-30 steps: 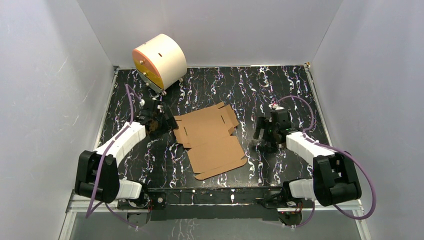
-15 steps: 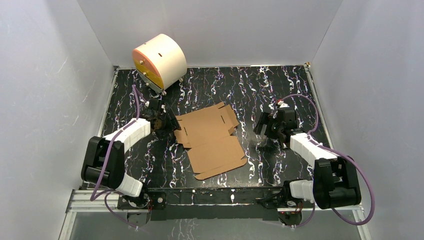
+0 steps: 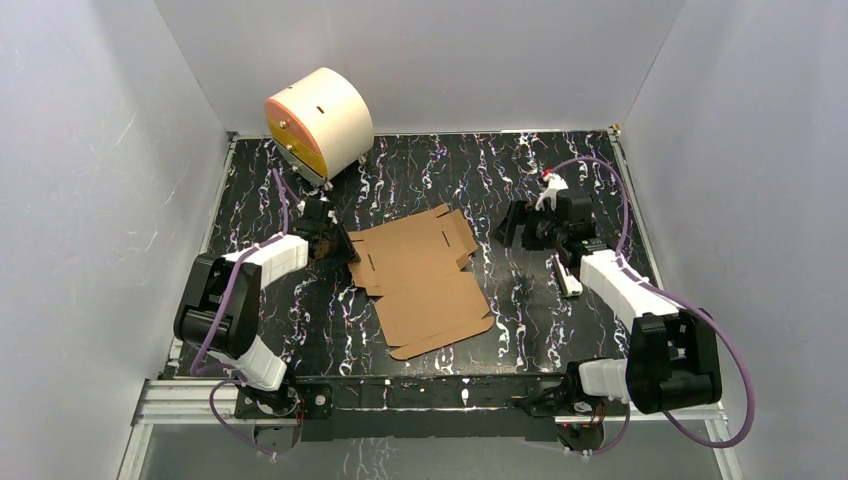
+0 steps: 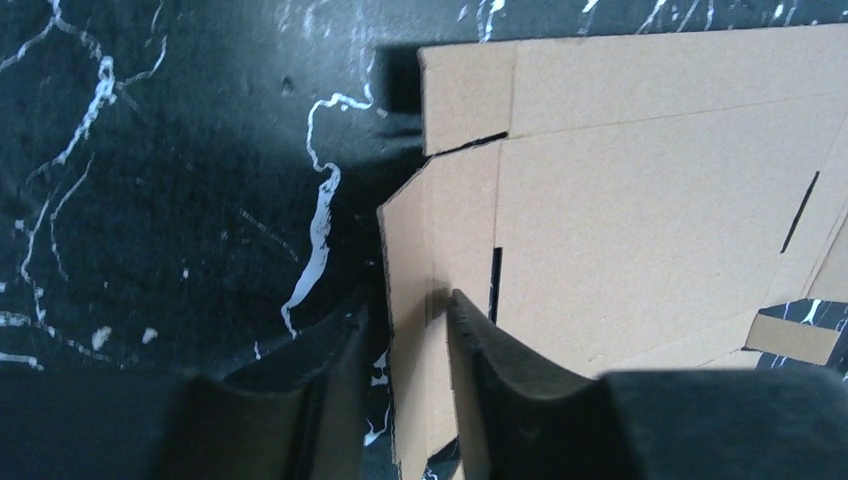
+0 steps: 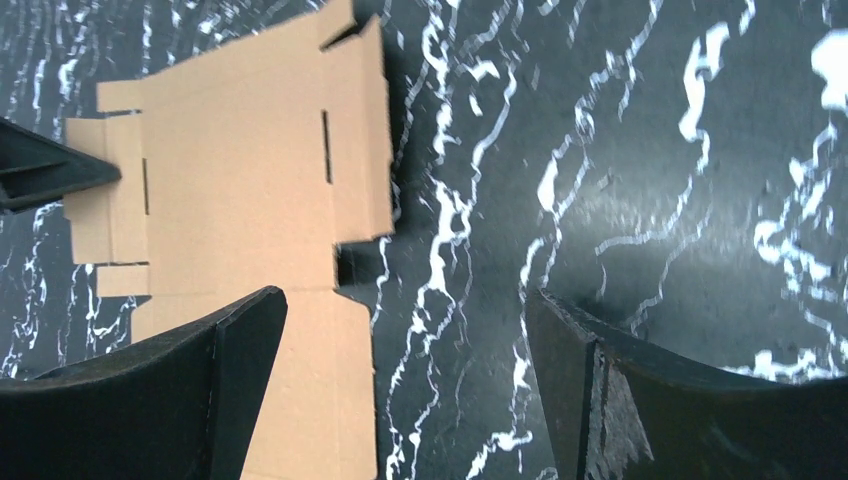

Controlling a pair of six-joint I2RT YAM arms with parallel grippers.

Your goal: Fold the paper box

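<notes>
Arm on the left stretches low over the table point(image 3: 450, 165), left gripper point(image 4: 405, 310) with jaws set narrowly around the left flap of the paper box point(image 3: 420, 275) (a true pinch, I cannot tell). The box lies flat mid-table. Right gripper point(image 3: 520, 228) hovers near its right edge, jaws wide apart. Cream cylinder point(image 3: 325, 120) stands behind the left gripper.

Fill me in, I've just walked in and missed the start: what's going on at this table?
Two robot arms are setting about folding a paper box, which lies flat on the table as an unfolded die-cut sheet. The left tool straddles the flap at the sheet's left edge; whether it already pinches the flap is unclear. The right tool is wide open and empty, above the table by the sheet's right side. No wall stands up yet.
</notes>
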